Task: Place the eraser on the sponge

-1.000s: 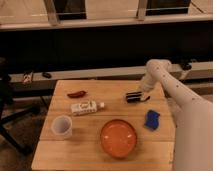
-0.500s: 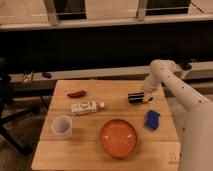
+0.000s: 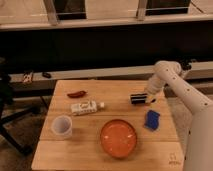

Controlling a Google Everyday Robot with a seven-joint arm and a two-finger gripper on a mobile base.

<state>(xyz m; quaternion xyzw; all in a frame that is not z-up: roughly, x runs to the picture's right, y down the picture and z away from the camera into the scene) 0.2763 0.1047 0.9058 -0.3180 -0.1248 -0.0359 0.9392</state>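
On a wooden table [image 3: 75,152], six loose items sit in view, one of each. Nearest the front edge is one round orange bowl [image 3: 118,139], roughly at the middle of that edge. One white cup [image 3: 62,126] stands to its left, toward the front-left corner. One bright blue sponge [image 3: 152,120] lies close to the right edge, just beyond the bowl. Farther in, one white tube-like package [image 3: 86,107] lies on its side near the table's centre. One black eraser [image 3: 136,98] with pale stripes lies level with it on the right half of the table, apart from the sponge and farther back. One red chili pepper [image 3: 76,93] rests toward the far-left corner. The robot's single white arm [image 3: 175,85] rises from beyond the right edge, bends at a rounded elbow above the far-right corner, and slopes down and inward to the tabletop. Its gripper [image 3: 146,98] sits low at the eraser's right end, the pincer drawn together and apparently clamped on the bar, which lies at about table height with its length running across the table. Behind the far edge a pale ledge [image 3: 100,75] runs the room's width below dark windows.
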